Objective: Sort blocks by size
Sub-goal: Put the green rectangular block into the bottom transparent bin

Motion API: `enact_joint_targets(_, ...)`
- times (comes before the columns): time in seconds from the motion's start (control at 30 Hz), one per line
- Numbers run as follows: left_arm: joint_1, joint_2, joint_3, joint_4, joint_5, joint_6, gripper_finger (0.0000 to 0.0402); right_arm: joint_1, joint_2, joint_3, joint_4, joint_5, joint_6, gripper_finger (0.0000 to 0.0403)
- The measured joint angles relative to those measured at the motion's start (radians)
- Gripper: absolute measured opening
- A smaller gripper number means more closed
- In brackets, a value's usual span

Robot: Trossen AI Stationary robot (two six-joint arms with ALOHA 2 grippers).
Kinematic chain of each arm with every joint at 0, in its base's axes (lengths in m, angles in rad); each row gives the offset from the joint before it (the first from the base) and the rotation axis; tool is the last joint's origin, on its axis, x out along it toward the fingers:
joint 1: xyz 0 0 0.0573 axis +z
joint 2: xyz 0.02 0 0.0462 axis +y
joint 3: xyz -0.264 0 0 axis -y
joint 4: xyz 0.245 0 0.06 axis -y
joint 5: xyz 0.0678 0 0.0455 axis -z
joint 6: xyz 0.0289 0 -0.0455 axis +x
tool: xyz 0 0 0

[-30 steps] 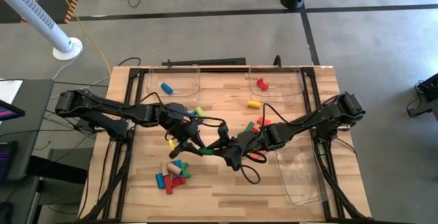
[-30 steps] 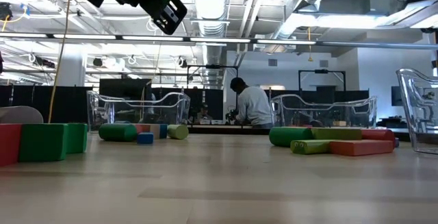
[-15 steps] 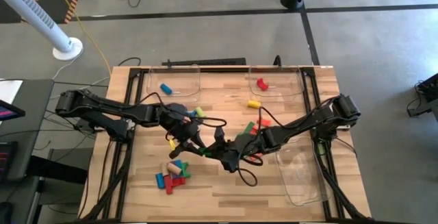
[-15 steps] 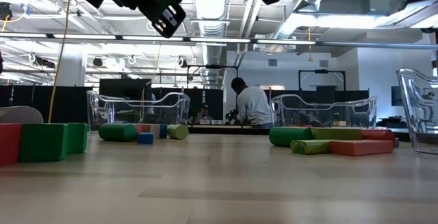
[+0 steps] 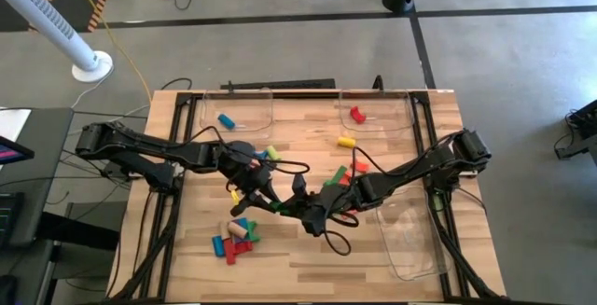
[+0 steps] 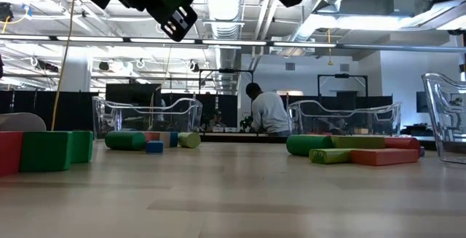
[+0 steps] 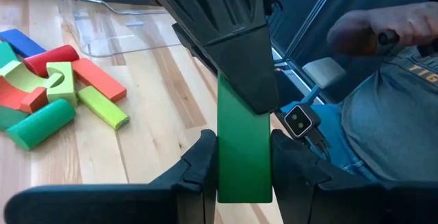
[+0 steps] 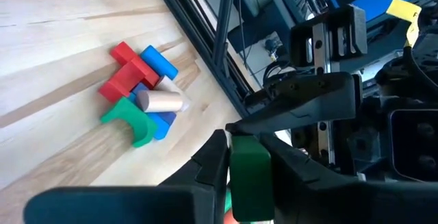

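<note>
A long green block (image 7: 243,148) hangs in the air over the table's middle, between my two grippers. My left gripper (image 5: 268,200) is shut on one end of it, and my right gripper (image 5: 300,209) is shut on the other end (image 8: 250,161). The two grippers face each other along the block. Other blocks lie in a heap near the front left (image 5: 233,240), in a group right of centre (image 5: 347,170) and beside my left arm (image 5: 269,153). Some rest on other blocks. My left gripper pinches the green block's near end (image 7: 243,179) between its two fingers, on the two long sides. The fingers lie along the block, nearly level, coming from the table's left. The block is lifted clear of the table. My right gripper pinches the block's opposite end (image 8: 248,172) between its two fingers, coming nearly level from the table's right. In the left wrist view its dark fingers (image 7: 236,80) cover that end. The fingers lie along the block.
A clear tray at the far left (image 5: 252,100) holds a blue block (image 5: 227,119). A clear tray at the far right (image 5: 396,104) holds a red block (image 5: 357,115). A third tray (image 5: 410,244) stands near right. A yellow block (image 5: 346,141) lies alone. A person sits beyond the table (image 6: 268,114).
My right gripper has edged a little toward my left gripper and the green block's free end. My left gripper and the block have stayed where they were.
</note>
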Motion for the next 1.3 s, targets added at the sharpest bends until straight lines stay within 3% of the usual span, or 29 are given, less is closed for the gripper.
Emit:
enact_joint_targets(0.1, 0.000, 0.000, 0.000, -0.003, -0.003, -0.003, 0.0096, 0.005, 0.000, 0.000, -0.006, 0.019, 0.001, 0.0093)
enact_joint_targets(0.4, 0.000, -0.005, 0.000, -0.016, -0.002, -0.007, 0.0169, 0.049, -0.016, -0.001, -0.061, 0.081, 0.034, 0.0085)
enact_joint_targets(0.6, 0.001, -0.045, 0.000, -0.105, -0.025, 0.040, 0.0171, 0.094, -0.074, 0.045, -0.274, 0.192, 0.178, 0.0085)
enact_joint_targets(1.1, -0.103, -0.168, 0.000, -0.659, -0.341, 0.088, 0.0171, 0.232, -0.223, 0.185, -1.132, 0.235, 1.076, 0.0085)
enact_joint_targets(1.3, -0.168, -0.212, 0.000, -0.810, -0.450, 0.029, 0.0171, 0.284, -0.232, 0.182, -1.391, 0.174, 1.456, 0.0085)
